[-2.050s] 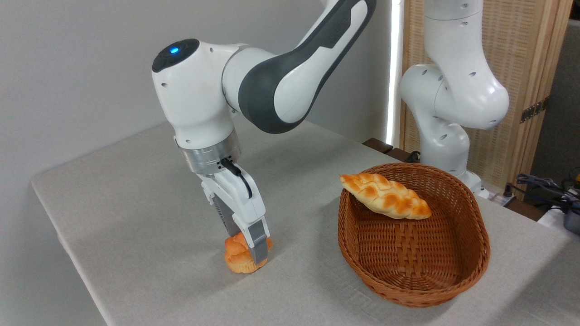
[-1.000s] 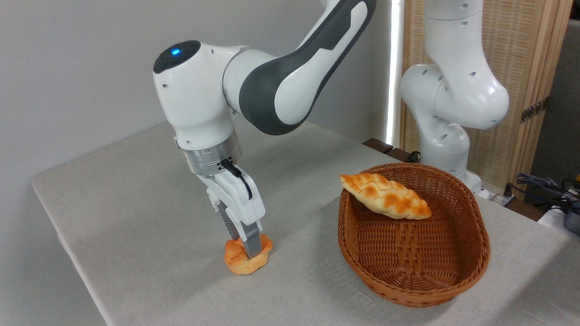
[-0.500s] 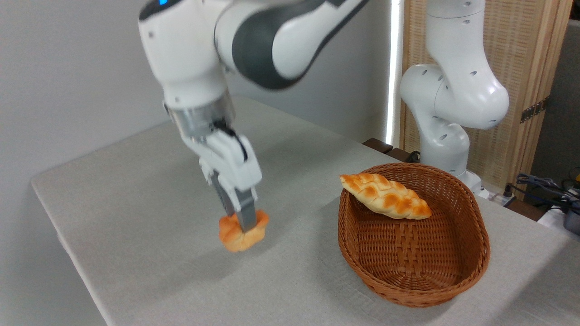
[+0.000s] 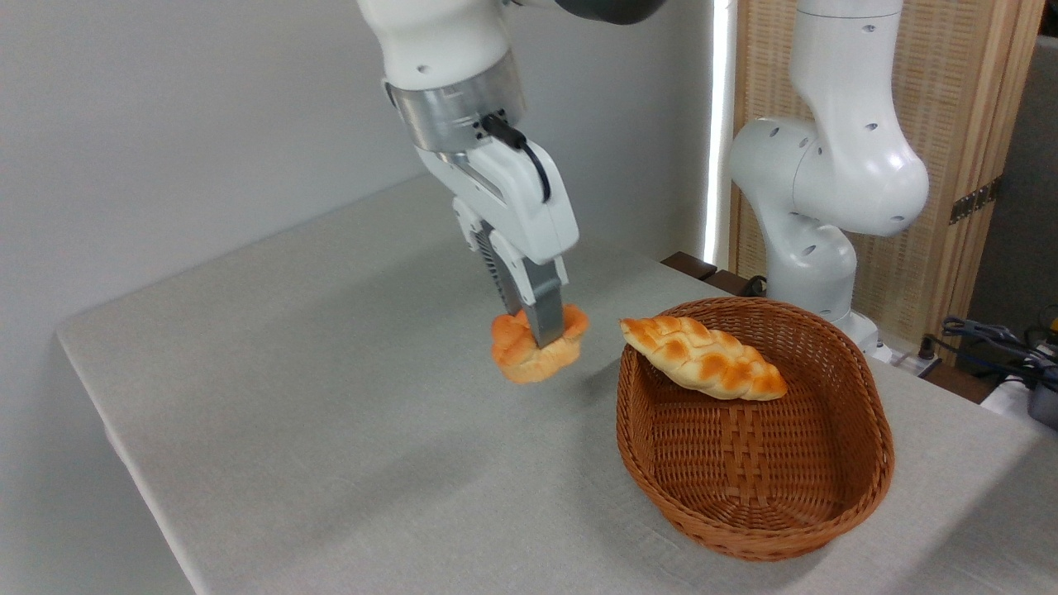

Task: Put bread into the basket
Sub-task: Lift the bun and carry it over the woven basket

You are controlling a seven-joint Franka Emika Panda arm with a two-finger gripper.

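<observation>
Bread (image 4: 529, 357) pinched in the pincer (image 4: 539, 334) (airborne), left of basket (image 4: 868, 479).

We are seeing the bread (image 4: 536, 355) hanging left of the basket (image 4: 860, 487), the loaf (image 4: 702, 358) lying across its rim.

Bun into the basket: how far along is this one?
Done: the gripper has the small bun clamped and clear of the table. In hand: carrying it, left of the wicker basket. Left: move over the rim and release beside the braided loaf.
</observation>
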